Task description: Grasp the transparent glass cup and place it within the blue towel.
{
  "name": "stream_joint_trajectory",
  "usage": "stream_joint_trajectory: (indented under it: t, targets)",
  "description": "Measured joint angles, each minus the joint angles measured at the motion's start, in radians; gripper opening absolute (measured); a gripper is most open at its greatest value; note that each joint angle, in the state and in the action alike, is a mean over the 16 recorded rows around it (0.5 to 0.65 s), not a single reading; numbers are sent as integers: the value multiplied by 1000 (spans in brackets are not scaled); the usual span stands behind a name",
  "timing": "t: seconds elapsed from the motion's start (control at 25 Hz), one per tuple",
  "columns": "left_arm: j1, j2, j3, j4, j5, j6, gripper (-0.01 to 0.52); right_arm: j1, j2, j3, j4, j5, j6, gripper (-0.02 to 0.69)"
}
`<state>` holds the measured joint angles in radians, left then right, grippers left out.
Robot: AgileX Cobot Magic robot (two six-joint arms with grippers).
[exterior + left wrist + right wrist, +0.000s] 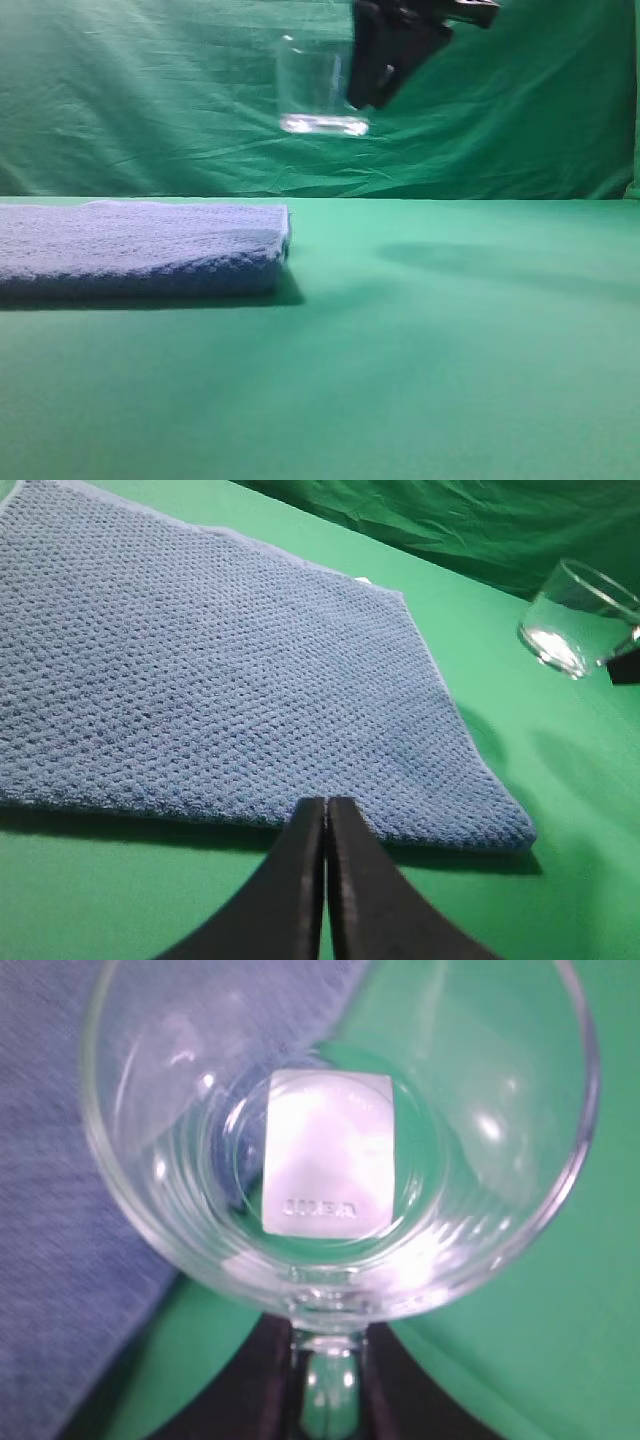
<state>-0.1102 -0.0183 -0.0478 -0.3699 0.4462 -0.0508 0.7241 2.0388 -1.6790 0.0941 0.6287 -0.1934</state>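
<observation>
**A:** Where did your right gripper (362, 98) stand at that moment?

**B:** You had it pinched on the handle of the transparent glass cup (318, 85). In the right wrist view the dark fingers (262, 1380) flanked the small clear loop at the bottom of the frame, with the cup's mouth turned up at the camera. The cup hung in the air, high above the green tabletop (450, 360), up and just to the right of the near corner of the blue towel (140, 250).

**A:** And the left gripper (326, 815)?

**B:** Pressed shut on nothing, low over the table just beside the towel's front edge.

**A:** How would you have judged the cup to handle?

**B:** Stiff, slick and breakable. You were gripping a thin loop of smooth glass, and the thick base put the weight out away from the fingers, so it could have swung or slipped if you moved sharply. The handle was the sensible hold; the walls looked too wide and slippery.

**A:** And the landing?

**B:** The towel was thick and soft, so it should have cushioned the base, though nubby cloth can let a cup tip. You wanted it well inside the towel's edge, not on the border.
</observation>
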Motion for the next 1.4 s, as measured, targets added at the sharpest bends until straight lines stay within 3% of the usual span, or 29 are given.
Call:
stream_joint_trajectory:
  t: [0.36, 0.72, 0.88, 1.04, 1.4]
  targets:
    - [0, 0, 0, 0, 0, 0, 0, 84, 271, -280, -2, -12, -27, 137]
    - [0, 0, 0, 0, 0, 0, 0, 86, 337, -373, -13, 19, -22, 379]
    - [0, 0, 0, 0, 0, 0, 0, 76, 284, -377, -21, 99, -8, 420]
    - [0, 0, 0, 0, 0, 0, 0, 60, 201, -378, -32, 214, 19, 359]
    - [0, 0, 0, 0, 0, 0, 0, 16, -51, -354, -55, 464, 90, 51]
